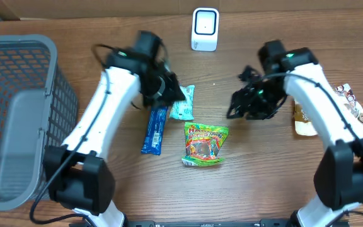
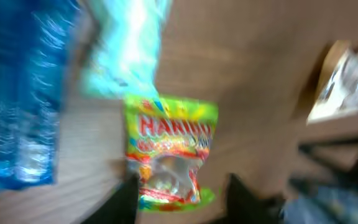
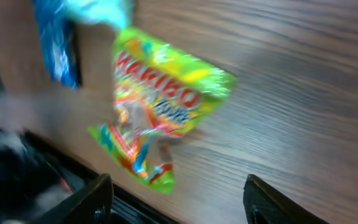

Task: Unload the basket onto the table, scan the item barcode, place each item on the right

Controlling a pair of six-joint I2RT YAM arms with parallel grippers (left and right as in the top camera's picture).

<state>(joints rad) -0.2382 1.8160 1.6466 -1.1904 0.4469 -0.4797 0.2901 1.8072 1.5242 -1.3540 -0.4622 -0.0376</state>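
Wood-grain tabletop [image 1: 263,180], grey basket [image 1: 17,41] at one end, left claw [image 2: 182,193] and right claw [image 3: 179,190] both spread apart, empty.

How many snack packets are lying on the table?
4: a blue bar packet, a pale teal one beside it, the green Haribo bag in the middle, and a tan and white pouch on the right. Arms may hide more.

Arm links: white shells, left arm [image 1: 103,104] and right arm [image 1: 323,101].
Joints: black (bases too).
Cables: thin, black.
Right gripper [image 3: 179,180]: dark fingers [image 3: 92,202].
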